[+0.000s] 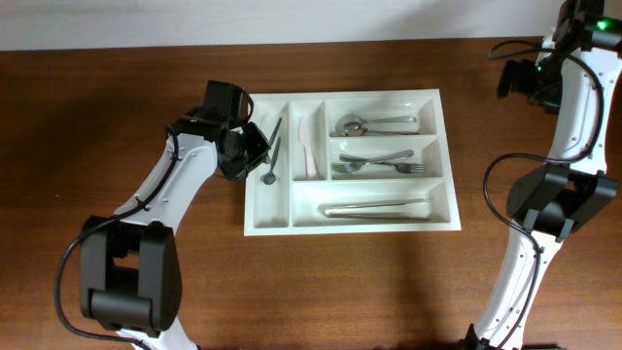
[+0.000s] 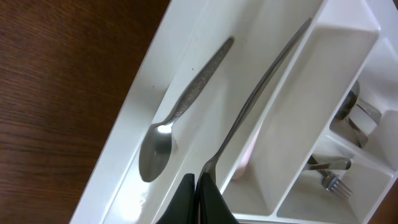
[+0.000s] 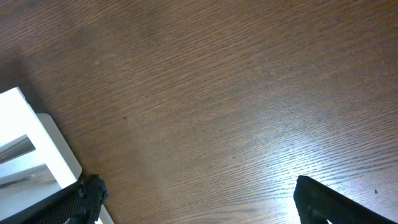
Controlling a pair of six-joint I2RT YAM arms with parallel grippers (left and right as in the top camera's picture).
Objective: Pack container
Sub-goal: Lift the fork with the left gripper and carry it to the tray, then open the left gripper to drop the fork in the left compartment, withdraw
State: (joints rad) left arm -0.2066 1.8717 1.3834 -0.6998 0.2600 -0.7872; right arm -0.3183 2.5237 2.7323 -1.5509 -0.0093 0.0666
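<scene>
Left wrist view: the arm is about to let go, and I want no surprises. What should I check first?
1. Left gripper shut on the utensil: ok.
2. Utensil over the tray's leftmost narrow compartment: ok.
3. Handle tip free of the divider: cannot tell.
4. Room beside the spoon lying in that compartment: ok.
5. Right gripper open over bare table, beside the tray: ok.

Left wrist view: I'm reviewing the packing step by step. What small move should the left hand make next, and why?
Probably ease down and open. The left hand is shut on a slim metal utensil that slants over the container's end compartment, beside the spoon lying there, so letting go should drop it in.
</scene>
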